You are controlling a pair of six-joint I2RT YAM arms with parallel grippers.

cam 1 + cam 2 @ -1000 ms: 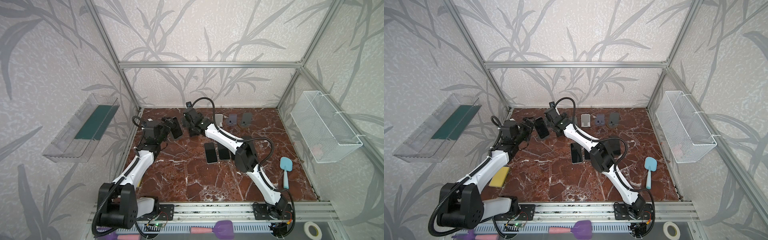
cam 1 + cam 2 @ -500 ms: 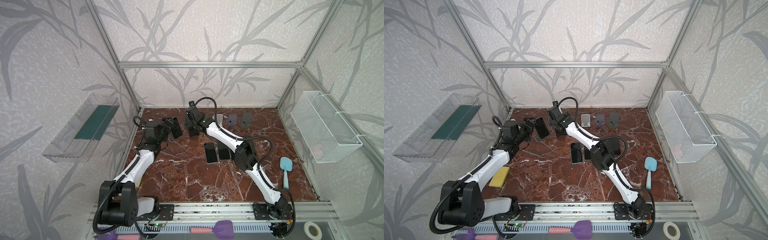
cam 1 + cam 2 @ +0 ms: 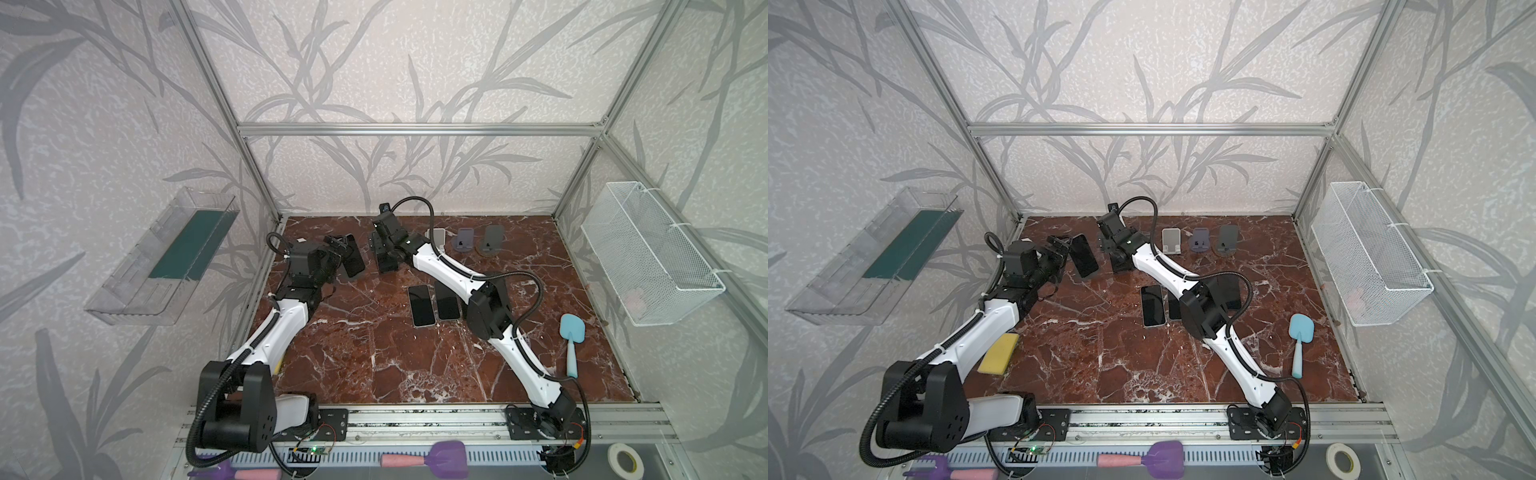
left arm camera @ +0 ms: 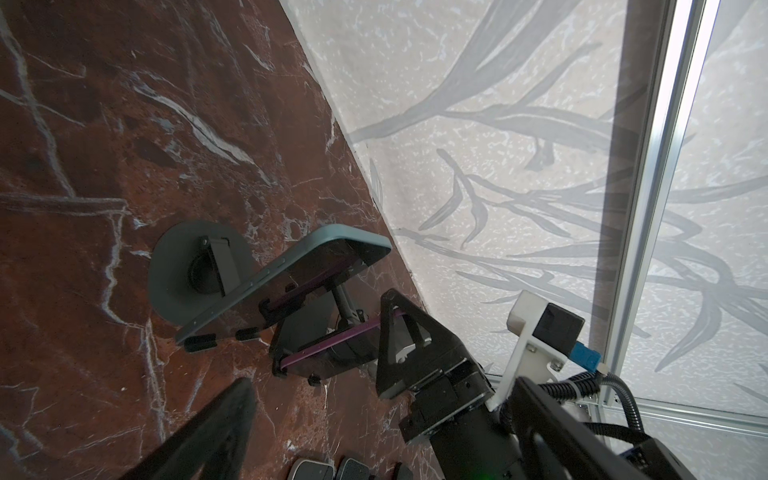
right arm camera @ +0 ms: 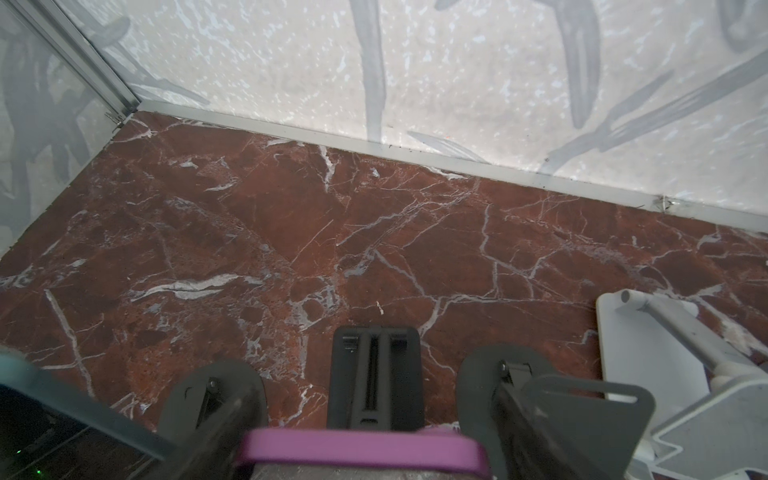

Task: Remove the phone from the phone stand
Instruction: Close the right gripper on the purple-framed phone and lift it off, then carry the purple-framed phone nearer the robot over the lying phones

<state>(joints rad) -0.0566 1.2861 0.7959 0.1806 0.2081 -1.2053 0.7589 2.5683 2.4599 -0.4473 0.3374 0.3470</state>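
The right jaws stand one to each side of the purple phone [image 5: 361, 451], at its edges. Whether they already pinch it cannot be told. That phone appears seated in the black stand [image 5: 374, 374], leaning back, toward the rear of the table [image 3: 374, 361] in both top views.

The left jaws are spread and hold nothing. They are just beside the teal phone [image 4: 282, 286] and apart from it. That phone leans on a round-based stand [image 4: 178, 266], its lower edge caught in the stand's lip.

Surroundings: three phones [image 3: 422, 305] lie flat mid-table, off any stand. Three stands [image 3: 1200, 241] at the back appear empty.

Step in hand, by judgement: the grasp on the purple phone, with the lift not yet begun.

The next move calls for a firm pinch across the edges. The phone should then be lifted up and forward, clear of the lip, before any sideways travel.

Risks: the light stand may tip or rise with the phone. The teal phone sits near and could be knocked.
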